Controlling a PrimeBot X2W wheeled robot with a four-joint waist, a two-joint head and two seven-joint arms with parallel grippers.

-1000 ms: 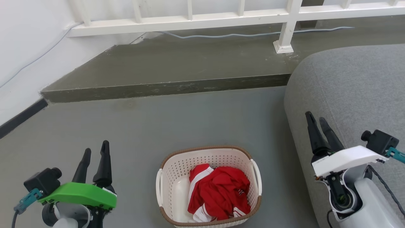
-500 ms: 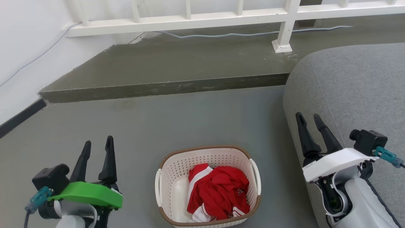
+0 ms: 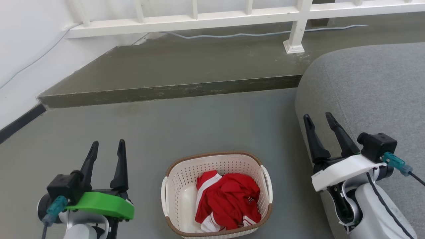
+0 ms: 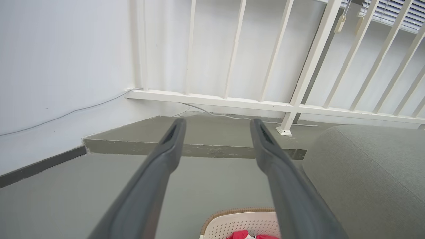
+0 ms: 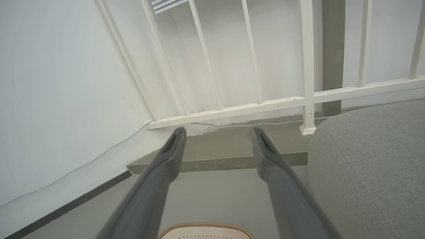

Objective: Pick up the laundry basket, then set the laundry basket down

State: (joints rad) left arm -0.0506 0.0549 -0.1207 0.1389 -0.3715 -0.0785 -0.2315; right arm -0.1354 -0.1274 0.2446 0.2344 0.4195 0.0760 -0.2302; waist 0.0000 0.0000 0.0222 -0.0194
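Grey sofa (image 3: 365, 86) is seen at frame right, with raised step (image 3: 172, 66) and white railing (image 3: 199, 21) across the top. All are shifted slightly left and up against the earlier frames, so a small camera move is read, not a move of things. Laundry basket (image 3: 206, 167) is found at lower centre, resting on the floor, unmoved. Left gripper (image 3: 108, 143), lower left, and right gripper (image 3: 317, 116), right of centre, have been brought inward toward the basket over the last second. Fingers on both have been spread: jaws now apart, nothing held, as confirmed in both wrist views. Red garment (image 3: 229, 199) is left lying inside the basket. Basket is not yet touched, and both grippers are kept well apart from its side handles (image 3: 268, 181). Judged: pre-grasp approach, pick-up not begun, descent to handles still needed.
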